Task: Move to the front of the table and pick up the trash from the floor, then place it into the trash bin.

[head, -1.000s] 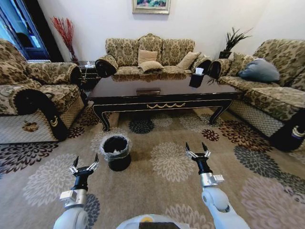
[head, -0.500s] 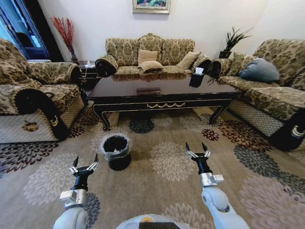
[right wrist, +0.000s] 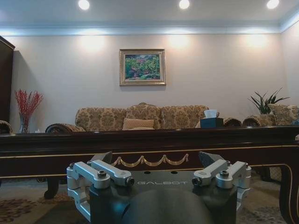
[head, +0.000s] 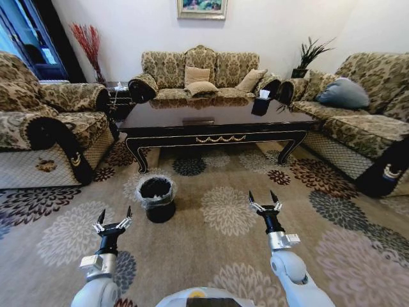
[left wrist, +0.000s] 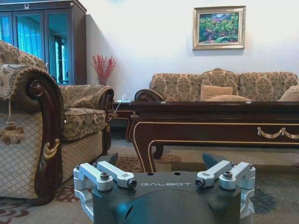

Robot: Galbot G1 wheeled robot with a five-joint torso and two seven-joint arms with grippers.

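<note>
A home living room: patterned sofas, floral carpet, framed painting.

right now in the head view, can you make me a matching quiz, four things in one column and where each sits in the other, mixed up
Things:
1. trash bin
2. tissue box
3. grey cushion
4. red branches

Places:
A. on the sofa at the right
B. on the carpet before the table's left end
C. back corner by the dark cabinet
D. on the table's far right corner

Pairs: 1-B, 2-D, 3-A, 4-C

Both the left gripper and right gripper are held open above the carpet.
</note>
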